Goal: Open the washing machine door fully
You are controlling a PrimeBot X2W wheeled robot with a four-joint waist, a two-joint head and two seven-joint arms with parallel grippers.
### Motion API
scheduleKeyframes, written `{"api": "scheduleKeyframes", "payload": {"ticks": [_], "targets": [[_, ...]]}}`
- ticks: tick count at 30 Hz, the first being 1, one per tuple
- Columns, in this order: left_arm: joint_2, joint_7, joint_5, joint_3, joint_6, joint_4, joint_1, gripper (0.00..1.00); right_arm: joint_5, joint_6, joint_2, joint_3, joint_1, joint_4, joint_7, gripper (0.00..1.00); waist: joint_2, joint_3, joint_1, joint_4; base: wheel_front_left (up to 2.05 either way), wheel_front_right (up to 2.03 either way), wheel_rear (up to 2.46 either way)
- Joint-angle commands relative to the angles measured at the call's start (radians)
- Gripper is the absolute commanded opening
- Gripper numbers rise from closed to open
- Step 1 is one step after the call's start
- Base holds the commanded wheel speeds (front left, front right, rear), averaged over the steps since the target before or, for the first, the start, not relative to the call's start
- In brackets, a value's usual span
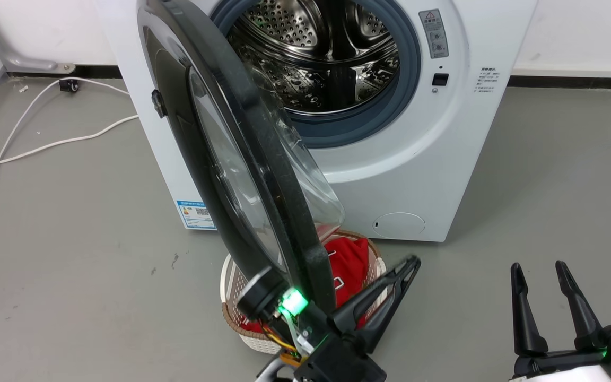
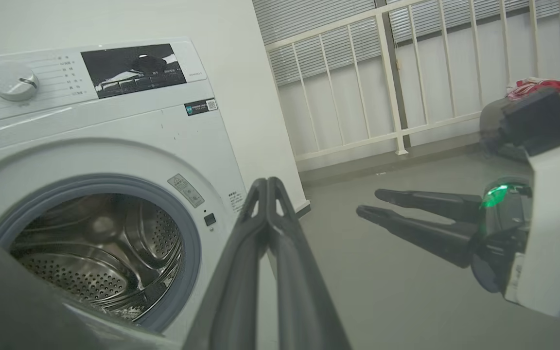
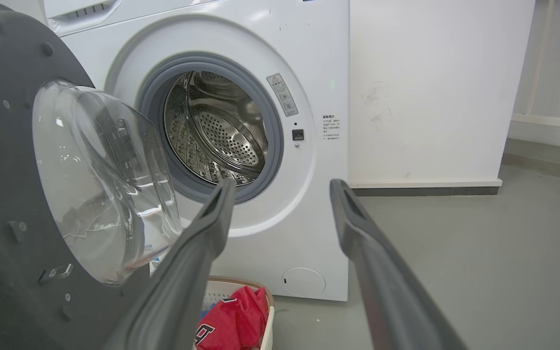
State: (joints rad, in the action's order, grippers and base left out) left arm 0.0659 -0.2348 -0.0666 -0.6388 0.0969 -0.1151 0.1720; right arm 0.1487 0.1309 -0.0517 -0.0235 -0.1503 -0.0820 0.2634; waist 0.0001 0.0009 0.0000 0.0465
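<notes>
The washing machine door (image 1: 263, 175) is standing about half open. It is hanging from hinges on the left of the white washing machine (image 1: 417, 175), and its free edge is reaching out toward the head camera, over a white woven basket (image 1: 231, 289) holding a red garment (image 1: 348, 260). The left gripper (image 1: 411, 262) is sitting at about the height of the drum opening, just beside the door's free edge on its inner side. Its two fingers are pressing together with nothing between them. Whether its wrist is touching the door I cannot tell. The right gripper (image 1: 538, 268) is hovering well off to the right over bare grey floor (image 1: 549, 185), with its fingers spread apart and gripping nothing. Open floor is lying right of the machine and left of the door, where white cables (image 1: 19, 132) are trailing.

The left wrist view is taking in the control panel with its round dial (image 2: 15, 81) and a pale barred railing (image 2: 382, 73) beyond the machine's far corner. It is also showing the right gripper from the side.

The right wrist view is facing the door's inner side, which is matte dark grey plastic around a clear, bulging glass bowl (image 3: 100, 184). Behind it the drum (image 3: 217, 131) is showing as shiny perforated steel ringed by a grey seal. A small round white filter cover (image 3: 303, 281) is sitting low on the machine's front, near the basket.
</notes>
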Motion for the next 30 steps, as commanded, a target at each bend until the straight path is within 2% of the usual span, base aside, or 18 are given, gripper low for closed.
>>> {"api": "scheduleKeyframes", "payload": {"ticks": [1,8,16,23,30], "targets": [[0.003,-0.001,0.007,-0.005,0.001,0.02,-0.016,0.0,-0.001,0.0,0.003,-0.001,0.012,0.001,0.002,1.0,-0.0001,0.003,0.0,-0.001,0.0,0.0,0.0],[0.016,-0.008,0.025,-0.005,-0.011,0.14,-0.046,0.0,-0.002,0.0,0.003,-0.007,0.018,0.005,0.002,1.0,-0.0001,0.024,0.0,0.007,0.0,0.0,0.0],[0.02,-0.024,0.054,0.036,-0.048,0.247,-0.037,0.0,-0.003,0.0,0.003,-0.006,0.028,0.013,0.002,1.0,-0.0001,0.038,0.0,0.025,0.0,0.0,0.0],[0.037,-0.026,0.079,0.086,-0.091,0.271,-0.042,0.0,0.003,0.0,0.003,-0.001,0.018,0.02,0.002,1.0,-0.0001,0.039,0.0,0.063,0.0,0.0,0.0],[0.058,-0.026,0.092,0.112,-0.118,0.237,-0.069,0.0,0.008,0.0,0.002,0.003,0.004,0.024,0.002,1.0,-0.0001,0.038,0.0,0.134,0.0,0.0,0.0]]}}
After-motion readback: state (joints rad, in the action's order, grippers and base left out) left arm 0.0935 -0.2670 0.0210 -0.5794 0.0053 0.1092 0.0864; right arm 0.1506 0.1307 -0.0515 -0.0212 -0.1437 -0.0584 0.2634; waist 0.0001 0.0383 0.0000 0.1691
